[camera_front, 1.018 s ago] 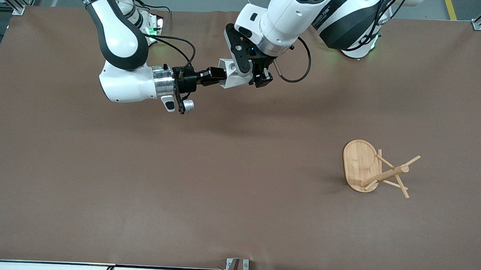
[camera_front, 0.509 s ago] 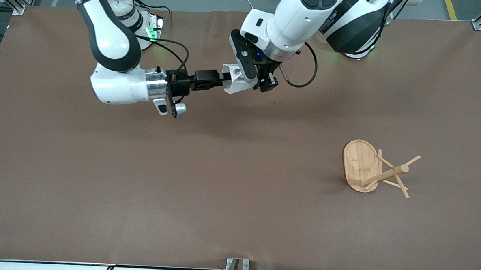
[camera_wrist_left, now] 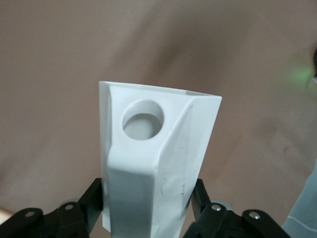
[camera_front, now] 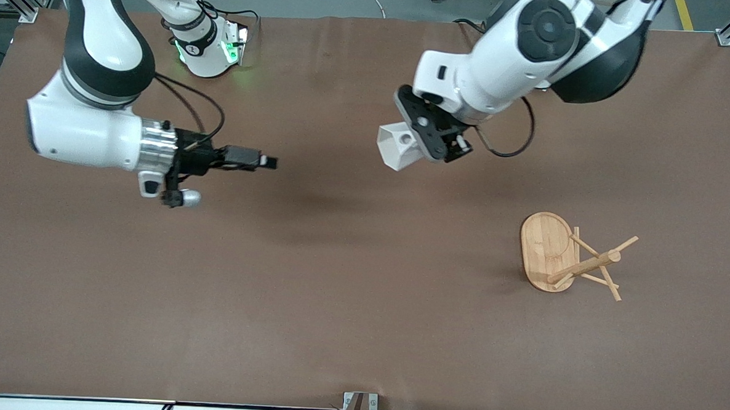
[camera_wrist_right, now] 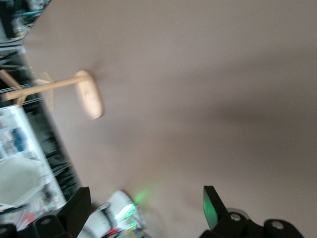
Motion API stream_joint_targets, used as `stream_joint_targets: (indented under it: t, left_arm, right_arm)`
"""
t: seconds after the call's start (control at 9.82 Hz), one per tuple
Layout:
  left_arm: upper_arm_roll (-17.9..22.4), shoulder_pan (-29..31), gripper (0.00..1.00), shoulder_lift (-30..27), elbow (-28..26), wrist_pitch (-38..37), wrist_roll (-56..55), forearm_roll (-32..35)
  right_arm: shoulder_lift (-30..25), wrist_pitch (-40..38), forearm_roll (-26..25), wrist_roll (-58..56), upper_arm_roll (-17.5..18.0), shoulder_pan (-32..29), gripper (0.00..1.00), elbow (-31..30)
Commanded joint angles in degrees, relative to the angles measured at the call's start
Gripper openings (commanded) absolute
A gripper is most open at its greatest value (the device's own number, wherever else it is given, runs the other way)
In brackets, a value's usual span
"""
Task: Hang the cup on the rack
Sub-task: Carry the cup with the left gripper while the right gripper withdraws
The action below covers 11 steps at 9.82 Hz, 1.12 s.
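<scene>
Front view: the left gripper (camera_front: 432,147) hangs over the middle of the surface (camera_front: 311,301), toward the edge where the bases stand, and is clamped on the cup (camera_front: 397,146), which is held in the air. The cup's mouth faces the right arm's end, and the handle tab with its round hole lies away from the gripper. The right gripper (camera_front: 267,162) is empty, over the surface toward the right arm's end, well apart from the cup. The rack (camera_front: 569,258) stands toward the left arm's end, nearer the front camera than the cup, its oval base flat on the surface and its pegs slanting up from the post.

Left wrist view: the cup (camera_wrist_left: 153,163) fills the picture, pinched low on its body between the two black fingers (camera_wrist_left: 81,206), the tab hole facing the camera.

Right wrist view: the right gripper (camera_wrist_right: 148,206) stands wide open with nothing between its fingers; the rack (camera_wrist_right: 59,91) shows small in the distance.

The step in hand looks to be the carry to the rack. To do it well, the left arm should keep its grip steady, turn the cup so the hole lines up with one free slanted peg, approach along that peg's axis, and release only once the tab has slid well down the peg. The right arm should wait clear.
</scene>
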Motion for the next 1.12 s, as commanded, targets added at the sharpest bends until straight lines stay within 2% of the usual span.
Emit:
stream_joint_targets:
  t: [0.0,0.1,0.2,0.41,0.61,0.71,0.81,1.02]
  left_arm:
    - [-0.2,2.5,0.0,-3.0,-2.1,-1.5,-12.8,4.1]
    - [-0.2,3.6,0.0,-2.6,-2.1,-1.4,-14.8,4.3]
    - [-0.1,4.7,0.0,-2.5,-2.1,-1.4,-16.6,4.4]
    - [-0.1,8.8,0.0,-2.5,-2.8,-2.8,-17.0,4.5]
    - [-0.2,12.9,0.0,-2.8,-3.4,-3.9,-17.6,4.5]
    - [0.9,13.0,0.0,-3.9,-6.5,-2.1,-17.7,4.4]
    - [4.2,12.2,0.0,-4.7,-9.7,-0.7,-17.0,4.4]
    - [6.4,11.0,0.0,-7.4,-16.3,2.8,-16.7,3.8]
  right_arm:
    - [-1.5,-0.6,-17.1,1.6,-4.9,0.2,1.0,1.6]
    - [-1.6,-0.6,-24.5,1.7,-6.5,0.2,1.0,1.5]
    - [-2.4,-0.6,-29.3,2.1,-9.4,0.5,1.0,1.6]
    - [-4.1,-1.8,-39.5,1.7,-17.4,5.7,1.0,5.7]
    - [-3.8,-8.2,-41.8,1.4,-17.4,3.0,1.0,13.0]
    - [-4.2,-8.8,-41.5,1.5,-17.6,2.4,1.0,15.0]
    - [-5.4,-13.7,-41.1,2.0,-17.8,1.9,1.0,16.4]
    - [-10.2,-23.4,-41.3,5.0,-17.7,1.9,1.0,18.1]
